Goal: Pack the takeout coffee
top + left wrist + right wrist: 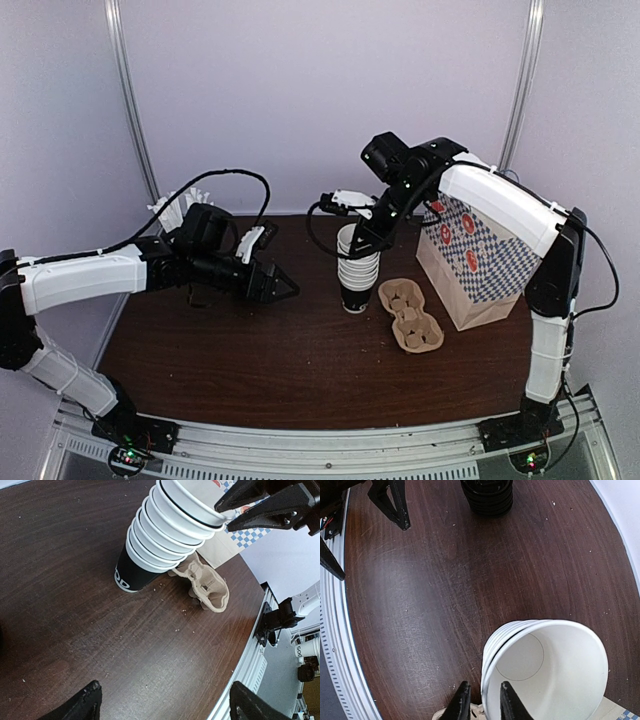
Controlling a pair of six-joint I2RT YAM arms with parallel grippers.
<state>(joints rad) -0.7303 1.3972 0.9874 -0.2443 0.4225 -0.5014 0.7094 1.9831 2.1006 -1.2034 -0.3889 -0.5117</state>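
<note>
Nearest the top camera, the rail (330, 440) carries both arm bases along the bottom edge. Above it the dark tabletop (250, 370) fills the middle of the frame. A checked bag (480, 270) stands upright at right of centre. At centre rises the stack (357, 270) of lidless cups, its lowest cup black below. Between stack and bag a pulp carrier (412, 315) lies flat. At the top edge of the right wrist view sits a black ribbed pile (487, 497), probably lids, cut off by the frame.

No capped coffee shows in any view, so its place cannot be given. Judged from the task, it has yet to be made up from a stack cup and a lid.

The top cup (545, 670) stands upright, mouth up, long axis vertical. The right pincer (484, 690) hangs over it, fingers narrowly apart astride the rim, one outside and one inside. Whether they clamp the wall cannot be told.

The left pincer (164, 685) is spread wide and holds nothing, high over bare tabletop left of centre in the top view. It is well apart from the stack, which lies ahead of it. The right arm is plainly nearer, and a straight upward pull would probably free the cup.
</note>
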